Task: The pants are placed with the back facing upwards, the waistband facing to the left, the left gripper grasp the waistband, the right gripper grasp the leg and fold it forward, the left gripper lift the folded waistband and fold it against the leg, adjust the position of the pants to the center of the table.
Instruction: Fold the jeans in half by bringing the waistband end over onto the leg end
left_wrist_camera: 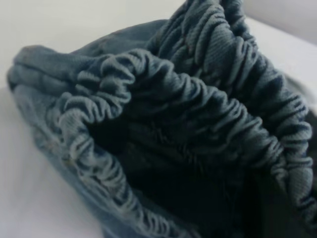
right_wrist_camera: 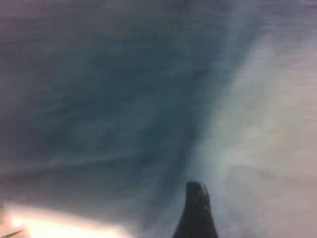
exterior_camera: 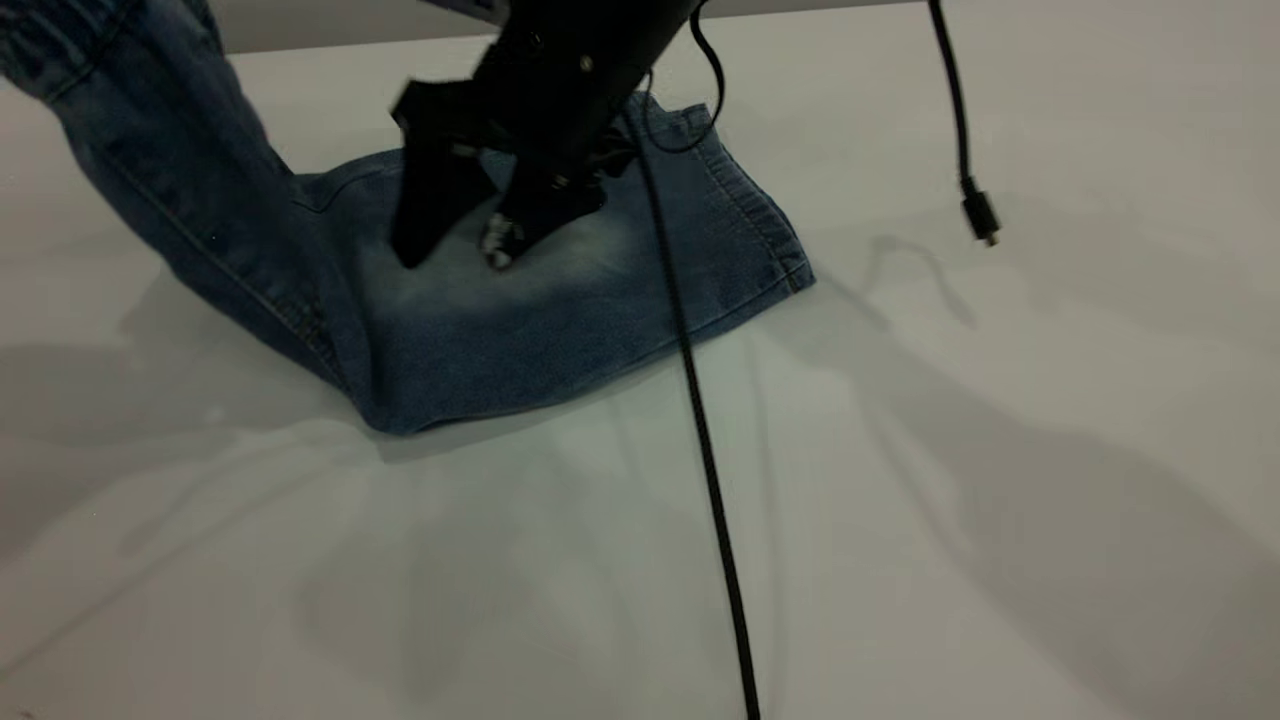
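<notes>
The blue denim pants lie folded on the white table, left of its middle. Their leg, with a pale faded patch and a stitched hem, lies flat toward the right. The other end rises off the table to the upper left, where the gathered waistband hangs in the air. That ruched waistband fills the left wrist view; my left gripper is buried in it and outside the exterior view. My right gripper points down over the faded patch, open, one fingertip close above the denim.
A black cable trails from the right arm across the pants' hem side down to the table's front edge. A second cable with a plug dangles at the upper right. Bare table spreads to the right and front.
</notes>
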